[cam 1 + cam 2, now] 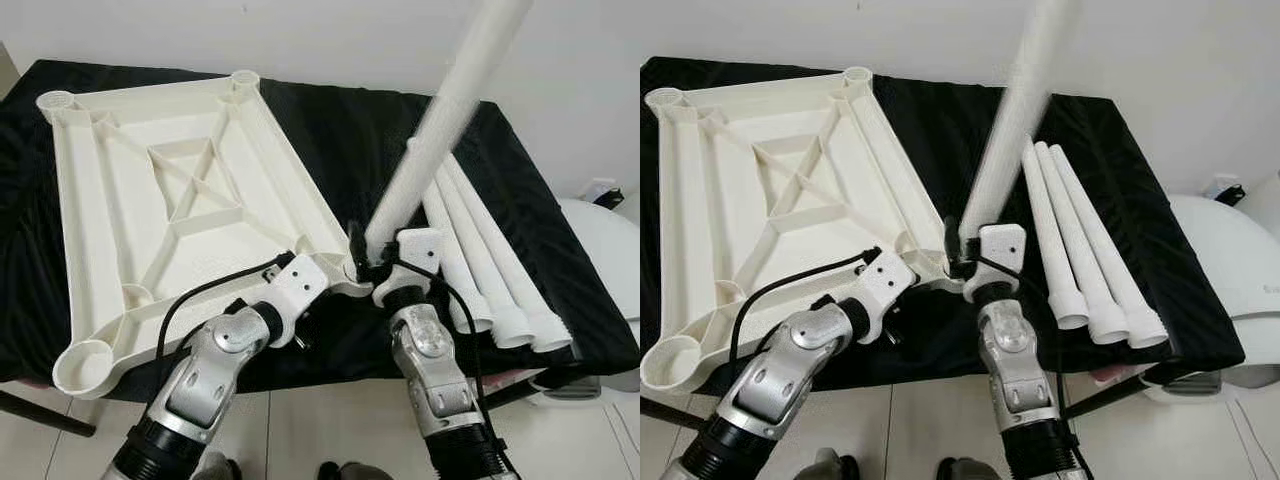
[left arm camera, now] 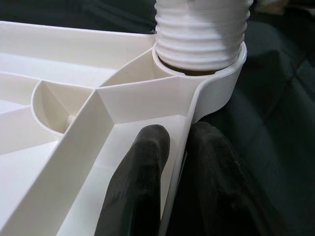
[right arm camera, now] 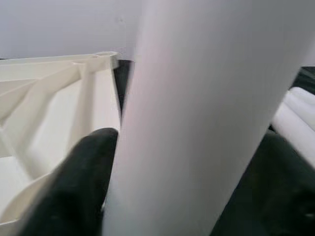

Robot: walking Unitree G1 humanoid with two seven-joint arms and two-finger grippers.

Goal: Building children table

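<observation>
A white plastic table top (image 1: 190, 190) lies upside down on a black-covered table, ribs facing up, with a round socket at each corner. My left gripper (image 2: 177, 162) is shut on its near right rim, one finger on each side of the wall. My right gripper (image 1: 368, 258) is shut on a white table leg (image 1: 440, 120) that stands upright, leaning slightly right. The leg's threaded end (image 2: 199, 32) sits in the near right corner socket (image 2: 216, 83). Three more white legs (image 1: 490, 260) lie side by side to the right.
The black cloth (image 1: 360, 140) covers the table, which stands against a white wall. A white rounded object (image 1: 605, 250) sits off the table's right edge. Pale tiled floor (image 1: 330, 420) shows below the near edge.
</observation>
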